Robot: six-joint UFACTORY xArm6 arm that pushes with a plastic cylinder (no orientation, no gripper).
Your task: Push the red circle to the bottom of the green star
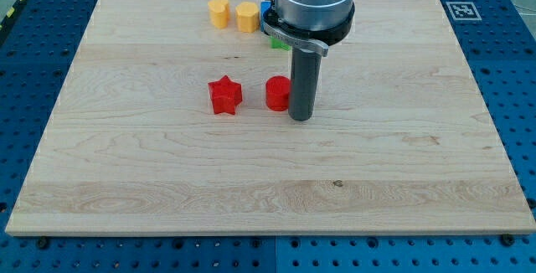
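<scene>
The red circle [276, 93] lies near the middle of the wooden board [167, 181]. My tip [301, 117] stands just to its right, touching or almost touching it. A green block [278, 43], whose shape I cannot make out, shows only as a sliver behind the arm's body [311, 1] near the view's top. A red star [224, 95] lies to the left of the red circle.
Two yellow blocks [219, 12] [247, 17] sit side by side near the board's top edge. A blue block [265, 12] peeks out beside them, mostly hidden by the arm. A blue perforated table surrounds the board.
</scene>
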